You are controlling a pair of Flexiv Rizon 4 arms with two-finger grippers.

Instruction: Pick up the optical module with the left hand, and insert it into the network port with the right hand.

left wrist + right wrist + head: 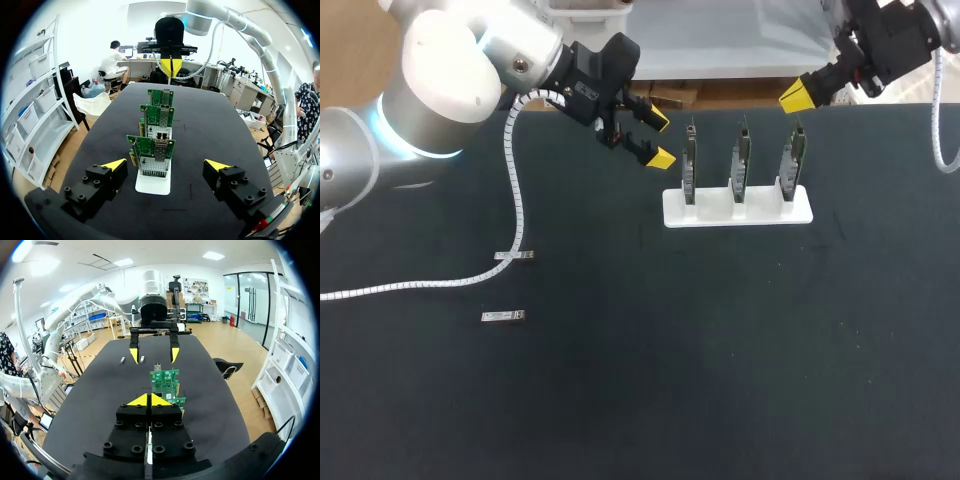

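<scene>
The small module (504, 317), likely light, stiff and slick, wants the spread left gripper (661, 139) across its long sides; the right gripper (798, 96) is closed.

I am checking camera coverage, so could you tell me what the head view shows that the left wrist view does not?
Only the head view shows the two optical modules lying on the table. Only the left wrist view shows a network port face-on on the nearest card. Both show the three cards in the white stand, the open left gripper and the shut right gripper.
</scene>
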